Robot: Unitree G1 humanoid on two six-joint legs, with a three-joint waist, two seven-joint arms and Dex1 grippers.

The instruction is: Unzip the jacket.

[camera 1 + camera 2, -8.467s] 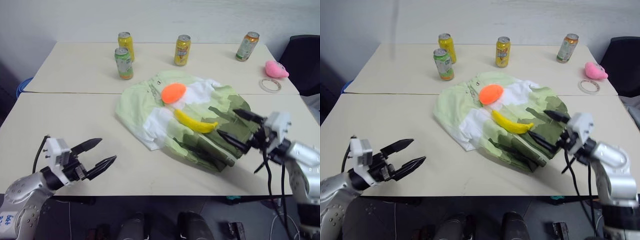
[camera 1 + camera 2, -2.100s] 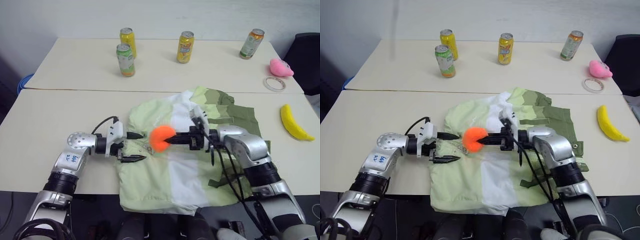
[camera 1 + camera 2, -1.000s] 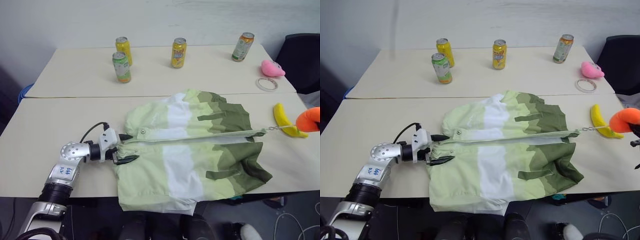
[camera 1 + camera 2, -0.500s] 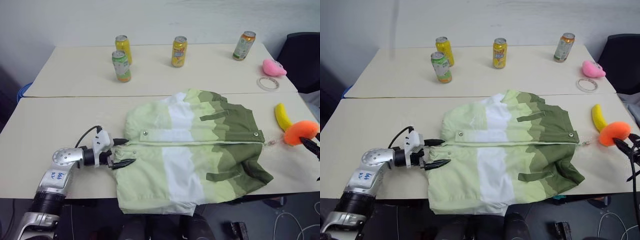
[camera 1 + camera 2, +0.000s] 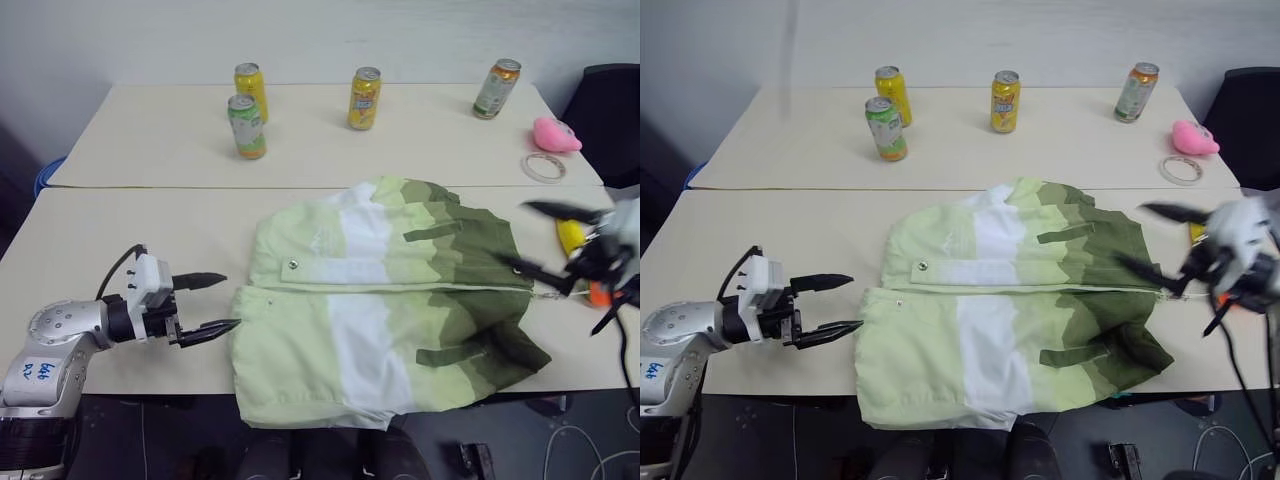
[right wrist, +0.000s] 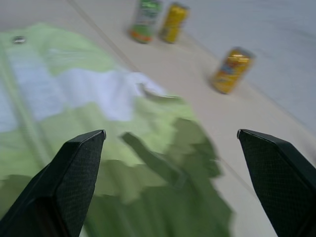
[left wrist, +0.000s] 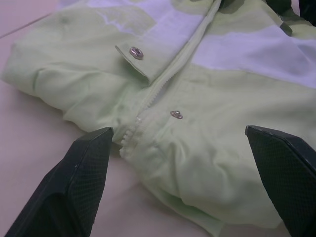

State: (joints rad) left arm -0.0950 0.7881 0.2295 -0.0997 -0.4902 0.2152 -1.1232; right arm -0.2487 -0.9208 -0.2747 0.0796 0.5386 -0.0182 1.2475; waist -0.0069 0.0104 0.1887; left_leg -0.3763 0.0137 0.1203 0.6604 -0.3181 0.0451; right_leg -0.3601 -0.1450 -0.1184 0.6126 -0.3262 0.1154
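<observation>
Left gripper point(image 5: 207, 303): fingers spread wide, nothing between them, tips level and aimed at the jacket's pale green end, just short of the cloth. In the left wrist view both black fingers point(image 7: 74, 190) frame the zipper's end, with a metal snap point(image 7: 136, 52) on the flap beside it.

Right gripper point(image 5: 548, 243): fingers wide apart, empty, blurred, hovering at the jacket's dark olive end; lower tip lies over the fabric edge near the zipper line. Orange ball point(image 5: 598, 294) partly hidden behind this gripper, a yellow banana point(image 5: 569, 234) just beyond.

Jacket point(image 5: 380, 300): spread flat on the near table point(image 5: 130, 235), bands running pale green, white, dark olive from robot's left to right, hem hanging over the front edge. Zipper runs lengthwise across the middle.

Far table: green can point(image 5: 246, 127), yellow can point(image 5: 250, 91), second yellow can point(image 5: 364, 98), another can point(image 5: 496, 88) far right. Pink toy point(image 5: 555, 134) and tape ring point(image 5: 542, 167) near the right edge.
</observation>
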